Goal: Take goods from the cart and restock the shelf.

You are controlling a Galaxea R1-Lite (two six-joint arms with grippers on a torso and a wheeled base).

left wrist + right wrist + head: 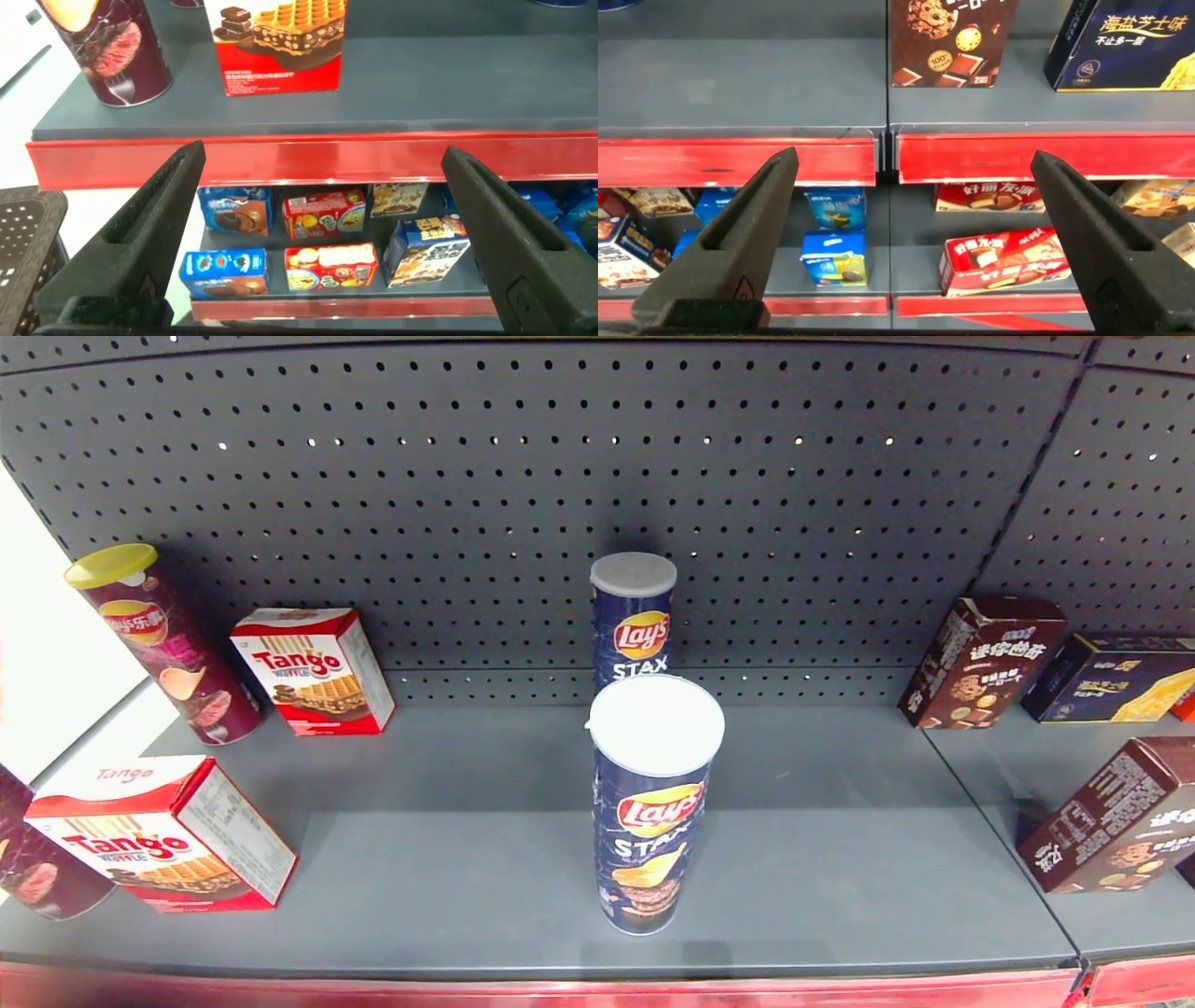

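Two dark blue chip cans stand on the grey shelf, one near the front and one behind it by the pegboard. My left gripper is open and empty, held in front of the shelf's red front edge, below a red wafer box and a maroon can. My right gripper is also open and empty, level with the red edge strips, beneath a brown cookie box.
On the shelf's left stand a maroon can and two red wafer boxes. Brown cookie boxes and a dark blue box sit at the right. Lower shelves hold blue and red snack boxes. A dark basket corner is nearby.
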